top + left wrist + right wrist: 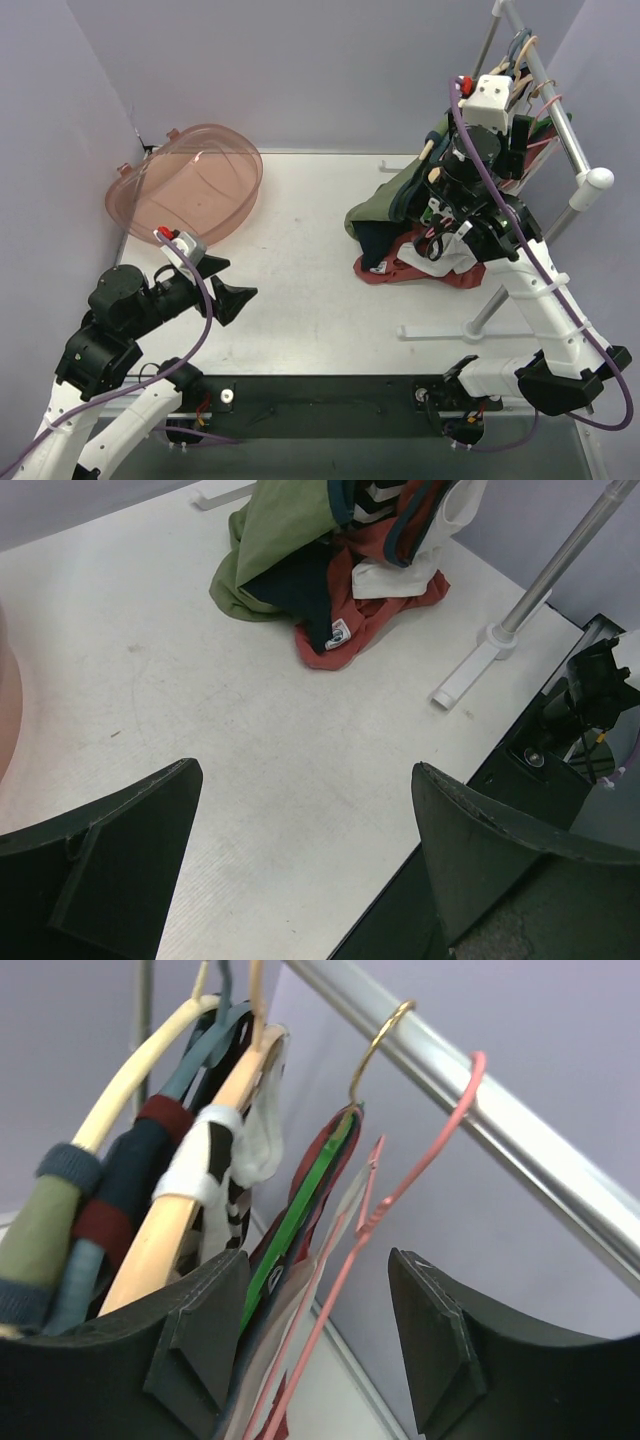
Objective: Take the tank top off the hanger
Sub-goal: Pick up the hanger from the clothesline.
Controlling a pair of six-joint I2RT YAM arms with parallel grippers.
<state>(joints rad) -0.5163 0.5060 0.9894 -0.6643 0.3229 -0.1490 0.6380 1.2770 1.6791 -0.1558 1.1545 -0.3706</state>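
Two grippers are showing. Nearest me, the left gripper [303, 772] is hovering over the table [150, 660], jaws spread wide and holding nothing. Farther off, the tank tops [395, 200] are hanging bunched on wooden hangers [172, 1228] from the rail [500, 1115]. They are olive, navy, red and white-striped, with hems pooling on the table. At the rail, the right gripper [318, 1260] is standing partly open with a pink wire hanger [415, 1155] between its fingers, unclamped.

A basket [190, 185] is set on the table [300, 290] at the frame's upper left. Clothes [395, 225] are heaped at centre right, beneath a rail [573, 135] hung with hangers [521, 48] at upper right.
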